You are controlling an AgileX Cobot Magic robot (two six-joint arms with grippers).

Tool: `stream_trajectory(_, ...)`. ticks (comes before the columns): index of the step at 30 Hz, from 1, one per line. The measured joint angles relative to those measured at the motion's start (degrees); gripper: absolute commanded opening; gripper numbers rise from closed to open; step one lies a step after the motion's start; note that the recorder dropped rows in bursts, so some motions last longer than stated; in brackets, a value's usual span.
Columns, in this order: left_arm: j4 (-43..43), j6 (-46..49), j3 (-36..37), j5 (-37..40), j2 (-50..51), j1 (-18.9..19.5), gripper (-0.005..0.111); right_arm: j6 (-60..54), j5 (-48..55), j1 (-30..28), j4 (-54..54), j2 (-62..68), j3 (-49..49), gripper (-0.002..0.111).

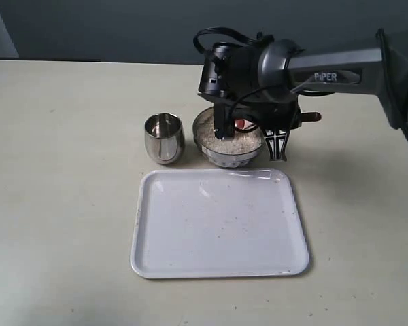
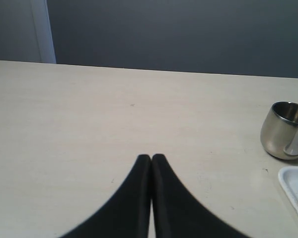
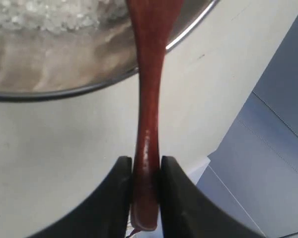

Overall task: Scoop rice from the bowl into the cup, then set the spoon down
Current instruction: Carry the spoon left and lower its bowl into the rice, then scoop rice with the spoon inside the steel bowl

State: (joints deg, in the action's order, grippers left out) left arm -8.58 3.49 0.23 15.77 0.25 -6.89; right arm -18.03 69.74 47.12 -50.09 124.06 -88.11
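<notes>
Reddish-brown wood is what the right gripper (image 3: 146,161) pinches: its 2 fingers clamp the slim handle of the spoon (image 3: 148,99) close to its end. From there the handle runs straight out over the rim of the bowl (image 3: 64,91), and the spoon's wide end sits down among the rice (image 3: 39,15). This looks like the scooping step, with the load not yet lifted.

In the exterior view the right arm reaches across the middle and hangs over the bowl. The cup (image 1: 164,138) stands upright just beside the bowl on its left, while the handle end pokes out to the right. So the spoon's long axis points roughly from the gripper through the bowl toward the cup, which lies on the far side of the bowl from the gripper. The coming carry would therefore push the spoon onward along its own length, kept level.

Whether grains already lie in the cup I cannot tell (its steel only mirrors the room).

The left gripper (image 2: 151,157) has its fingers pressed together on nothing, well above the table (image 2: 89,114), with the cup well off to its side. A white tray (image 1: 217,224) lies in front of bowl and cup.
</notes>
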Motion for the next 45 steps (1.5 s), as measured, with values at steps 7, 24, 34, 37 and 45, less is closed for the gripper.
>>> stream_trajectory(7, 0.0, 0.0, 0.0, 0.0, 0.0, 0.0, 0.0, 0.0, 0.0, 0.1, 0.3, 0.2, 0.0, -0.001)
stream_trajectory(24, 0.0, 0.0, 0.0, 0.0, 0.0, 0.0, 0.0, -0.6, 0.0, 1.0, -3.3, 0.2, 0.0, -0.001)
stream_trajectory(34, 0.0, 0.0, 0.0, 0.0, 0.0, 0.0, 0.0, -2.3, -0.1, 1.0, -12.8, 0.6, 0.0, -0.001)
stream_trajectory(37, 0.0, 0.0, 0.0, 0.0, 0.0, 0.0, 0.0, -2.5, -0.1, 1.0, -13.0, 0.8, 0.0, -0.001)
stream_trajectory(45, 0.0, 0.0, 0.0, 0.0, 0.0, 0.0, 0.0, -5.3, -0.1, 1.0, -11.6, 1.7, 0.0, -0.001)
